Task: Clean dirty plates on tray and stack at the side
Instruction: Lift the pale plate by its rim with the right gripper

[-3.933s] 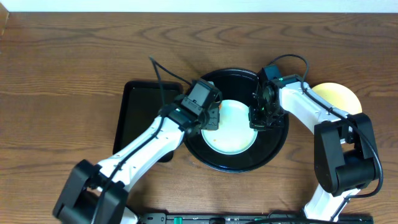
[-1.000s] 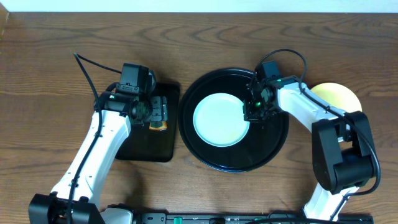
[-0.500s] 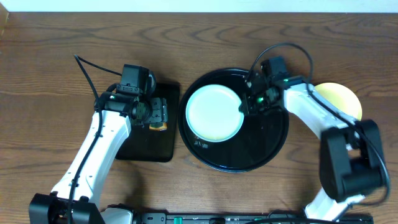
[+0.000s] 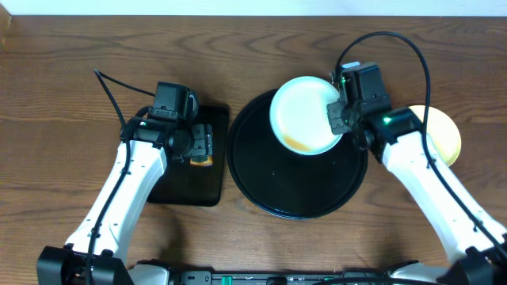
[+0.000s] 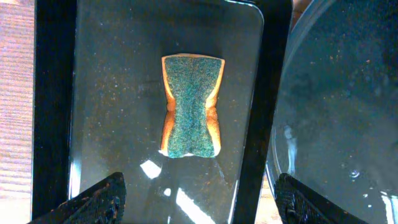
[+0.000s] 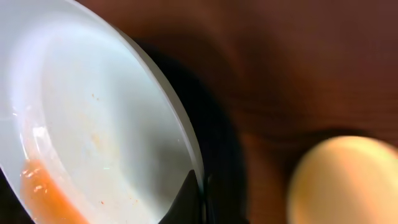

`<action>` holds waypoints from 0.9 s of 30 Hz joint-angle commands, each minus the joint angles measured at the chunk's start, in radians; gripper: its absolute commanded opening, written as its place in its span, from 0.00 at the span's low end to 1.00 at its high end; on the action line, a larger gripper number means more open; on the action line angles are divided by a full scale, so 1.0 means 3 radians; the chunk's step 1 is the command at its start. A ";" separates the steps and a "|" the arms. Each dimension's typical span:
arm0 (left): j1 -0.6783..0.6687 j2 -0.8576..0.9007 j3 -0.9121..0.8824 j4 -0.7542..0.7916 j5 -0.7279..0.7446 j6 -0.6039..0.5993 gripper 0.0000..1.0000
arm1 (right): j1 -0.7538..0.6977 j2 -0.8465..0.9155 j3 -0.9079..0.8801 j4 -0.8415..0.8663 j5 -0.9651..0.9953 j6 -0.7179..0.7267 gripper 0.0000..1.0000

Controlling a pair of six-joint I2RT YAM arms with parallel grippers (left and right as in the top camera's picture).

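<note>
- One pale blue plate is off the round black tray. It is held tilted above the tray's upper right rim, and the tray below it has nothing on it.
- The right claw is closed on the plate's right rim. In the right wrist view one dark fingertip lies across that rim.
- An orange-brown sauce smear runs along the plate's lower inside edge, so the plate does not look fully clean.
- Because the plate hangs by one edge, I judge the hold must stay firm and the travel slow, or the plate could pivot or slip.
- Keeping the plate near level should stop the sauce running off onto the wood.
- A yellow plate lies on the table to the right, well apart from the tray. It is the likely base for the stack.
- The left claw hangs wide open over the sponge, not touching it.
- The sponge lies flat, green scouring face up, on a smaller rectangular tray just left of the round tray. Taking it up to wipe the smear seems wise before stacking.
- The table is dark brown wood with strong grain.
- A pale strip runs along the table's far edge; nothing more of the room shows.
</note>
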 commanded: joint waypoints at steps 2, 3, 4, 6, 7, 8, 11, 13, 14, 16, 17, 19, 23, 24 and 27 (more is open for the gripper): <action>-0.0006 0.0027 -0.0046 0.0011 0.0032 -0.0008 0.77 | 0.0287 -0.0169 0.0004 0.0003 0.1045 -0.0132 0.01; -0.0006 0.0027 -0.0046 0.0013 0.0032 -0.0008 0.77 | 0.0359 -0.0177 0.0004 0.0004 0.1155 -0.0163 0.01; -0.0006 0.0027 -0.0046 0.0015 0.0032 -0.0008 0.77 | 0.0422 -0.0182 0.0004 0.0004 0.1259 -0.0186 0.01; -0.0006 0.0027 -0.0046 0.0014 0.0032 -0.0008 0.77 | 0.0601 -0.0182 0.0004 0.0015 0.1643 -0.0191 0.01; -0.0006 0.0027 -0.0046 0.0014 0.0032 -0.0008 0.77 | 0.0674 -0.0182 0.0004 0.0025 0.1809 -0.0192 0.01; -0.0006 0.0027 -0.0046 0.0017 0.0032 -0.0008 0.77 | 0.0852 -0.0182 0.0004 0.0108 0.2261 -0.0273 0.01; -0.0006 0.0027 -0.0046 0.0025 0.0032 -0.0006 0.77 | 0.1008 -0.0182 0.0004 0.0277 0.2580 -0.0441 0.01; -0.0006 0.0027 -0.0046 0.0025 0.0031 -0.0006 0.77 | 0.1092 -0.0183 0.0004 0.0401 0.2684 -0.0568 0.01; -0.0006 0.0027 -0.0046 0.0025 0.0031 -0.0008 0.77 | 0.1115 -0.0183 0.0004 0.0434 0.2701 -0.0579 0.01; -0.0006 0.0027 -0.0046 0.0025 0.0032 -0.0006 0.77 | 0.1141 -0.0183 0.0004 0.0477 0.2721 -0.0589 0.01; -0.0006 0.0027 -0.0046 0.0025 0.0031 -0.0008 0.77 | 0.1141 -0.0183 0.0004 0.0478 0.2721 -0.0586 0.01; -0.0006 0.0027 -0.0046 0.0025 0.0031 -0.0008 0.77 | 0.1141 -0.0182 0.0004 0.0479 0.2720 -0.0586 0.01; -0.0006 0.0027 -0.0046 0.0025 0.0032 -0.0008 0.77 | 0.1137 -0.0182 0.0004 0.0500 0.2721 -0.0589 0.01; -0.0006 0.0027 -0.0046 0.0027 0.0032 -0.0008 0.77 | 0.1134 -0.0182 0.0004 0.0502 0.2721 -0.0589 0.01; -0.0006 0.0027 -0.0046 0.0025 0.0032 -0.0008 0.78 | 0.1128 -0.0182 0.0004 0.0504 0.2721 -0.0589 0.01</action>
